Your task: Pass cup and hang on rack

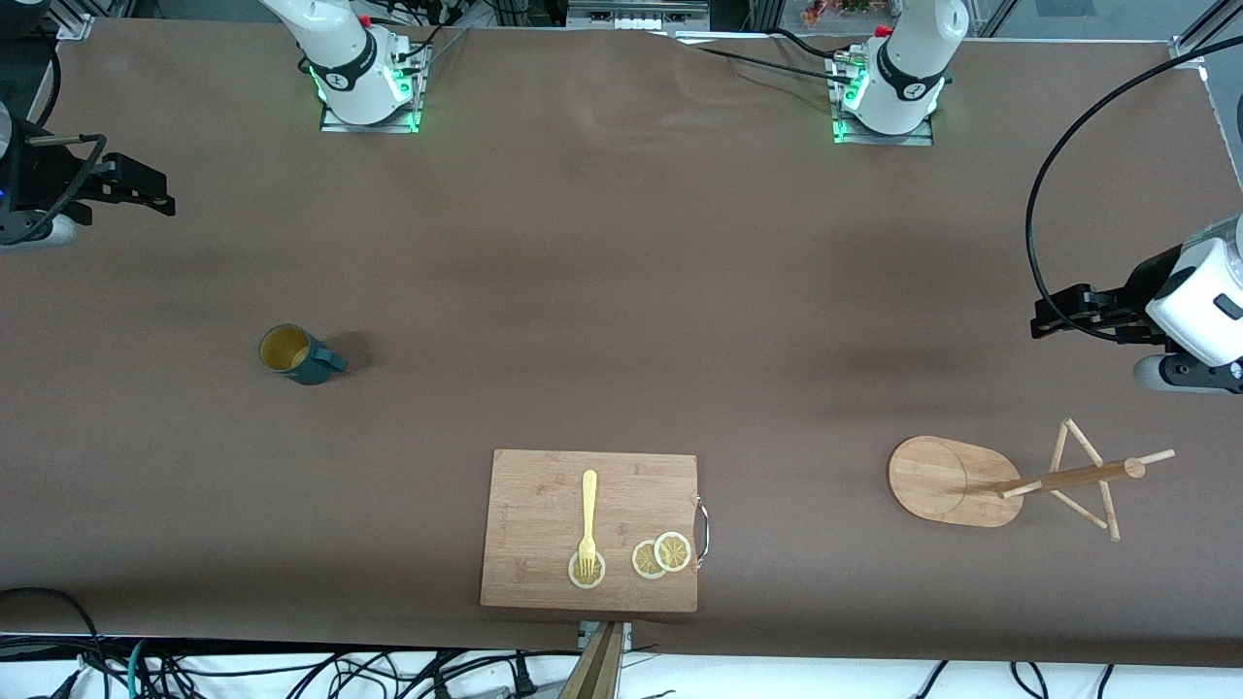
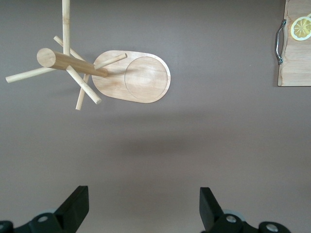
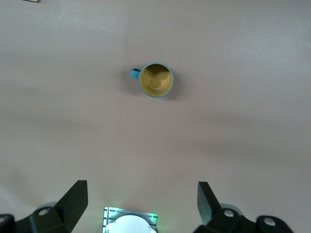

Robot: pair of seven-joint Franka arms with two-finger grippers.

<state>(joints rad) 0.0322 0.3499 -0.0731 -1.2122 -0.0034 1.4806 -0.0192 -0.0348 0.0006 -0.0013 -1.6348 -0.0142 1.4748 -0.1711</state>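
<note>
The dark teal cup [image 1: 296, 354] stands upright on the brown table toward the right arm's end, its tan inside showing. In the right wrist view the cup [image 3: 156, 80] is well clear of my right gripper [image 3: 143, 204], which is open and empty. That right gripper [image 1: 160, 199] hovers high over the table's edge at its own end. The wooden rack [image 1: 1068, 478] stands on its oval base [image 1: 937, 481] toward the left arm's end. My left gripper [image 1: 1041, 318] hangs open and empty above the table beside the rack [image 2: 73, 63], with its fingertips [image 2: 144, 208] apart.
A bamboo cutting board [image 1: 589, 529] lies near the table's front edge in the middle, carrying a yellow fork [image 1: 587, 515] and lemon slices [image 1: 662, 555]. Its metal handle [image 2: 279, 41] faces the rack. A black cable [image 1: 1044, 194] loops over the left arm's end.
</note>
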